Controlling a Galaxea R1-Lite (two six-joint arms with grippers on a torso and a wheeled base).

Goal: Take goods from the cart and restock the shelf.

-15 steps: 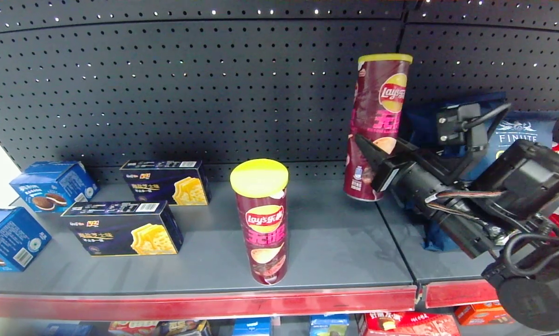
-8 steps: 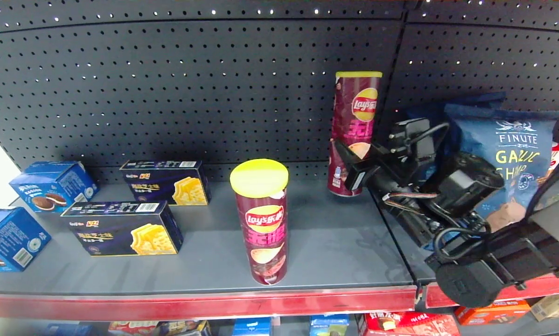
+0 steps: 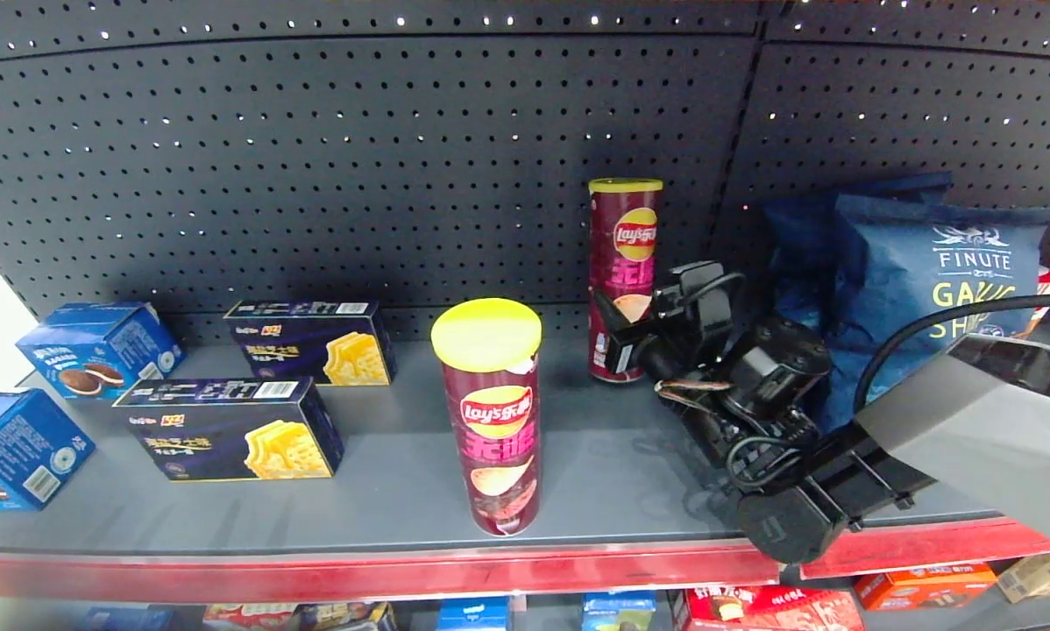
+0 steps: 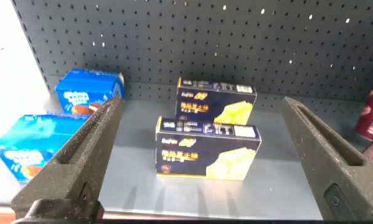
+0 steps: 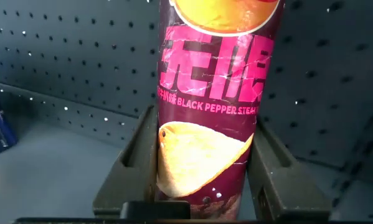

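The left pincer (image 4: pixel 203 102) hangs in front of the shelf (image 3: pixel 630 473) with its jaws spread wide and nothing between them, facing the boxes.

Nearest on the shelf, just behind its red lip, the front can (image 3: pixel 488 412) stands upright. It is a tall maroon tube with a yellow lid, a yellow-and-red logo and a chip pictured low on its side.

To its left lie the near cracker box (image 3: pixel 231 429) and, behind it, the far cracker box (image 3: pixel 315 342), both dark blue with a yellow cracker printed on them. Two blue cookie boxes (image 3: pixel 100 337) sit at the shelf's left end.

Farther back, right of the front can, the right pincer (image 3: pixel 617 337) is closed around the lower half of the held can (image 3: pixel 623 263), one finger on each side. This can has the same maroon wrap, pink lettering, chip picture and yellow lid. It is held upright close to the pegboard (image 3: pixel 358 175). Its base is still a little above the shelf, though the pincer hides part of it.

Right of it, blue bags (image 3: pixel 937 272) lean against the pegboard.
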